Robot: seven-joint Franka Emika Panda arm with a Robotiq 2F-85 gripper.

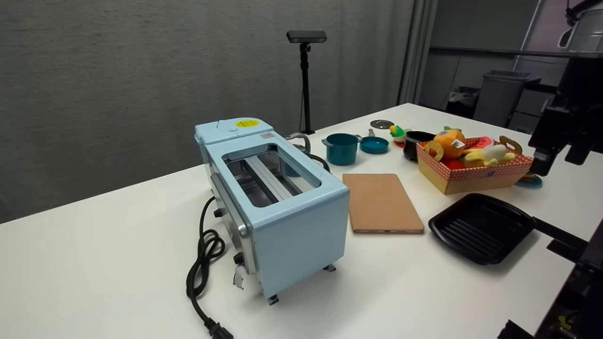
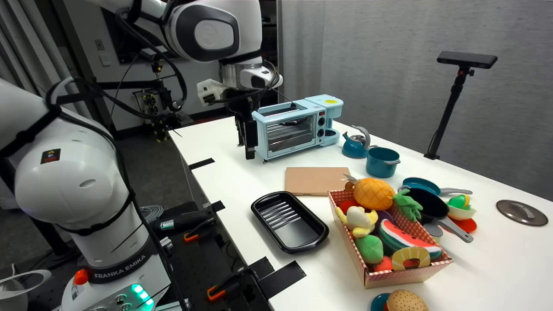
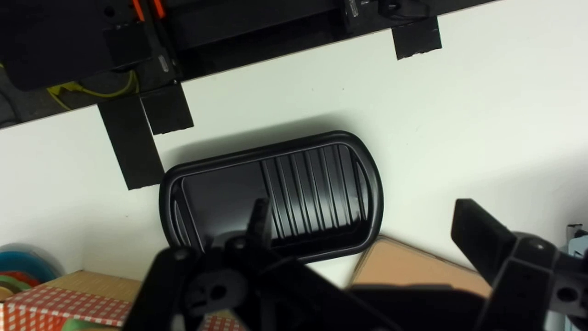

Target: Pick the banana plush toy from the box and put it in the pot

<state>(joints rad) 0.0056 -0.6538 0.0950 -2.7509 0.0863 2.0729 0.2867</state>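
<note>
Fingers [image 3: 482, 240] hang spread wide over the worktop [image 2: 488, 276] with nothing between them, up in the air and well apart from the box [image 2: 402, 278]. Seen from the wrist, the black grill pan [image 3: 271, 188] and a corner of the brown board [image 3: 411, 265] show past them. The banana plush toy [image 2: 359, 220] sits in the box by the wall nearest the pan, its yellow peel folded back round a pale top. The orange pineapple toy [image 2: 374, 194] is on one side of it, a green toy [image 2: 369, 249] on the other, and the watermelon slice [image 2: 406, 240] close by.

So the step in hand, I'd judge, is the approach, with the grasp not yet made. The next move calls for swinging across to the box, coming down from above with a finger either side of the banana, and closing on it alone; the crowding makes it easy to catch the pineapple as well. How deep the banana is tucked among the others I can't quite make out from where I stand. Plush should give under the squeeze, so a snug hold ought to do. After that comes a lift clear of the box wall and a carry to the teal pot [image 2: 382, 164], which stands upright past the board, just beside the blue kettle [image 2: 355, 147].
</note>
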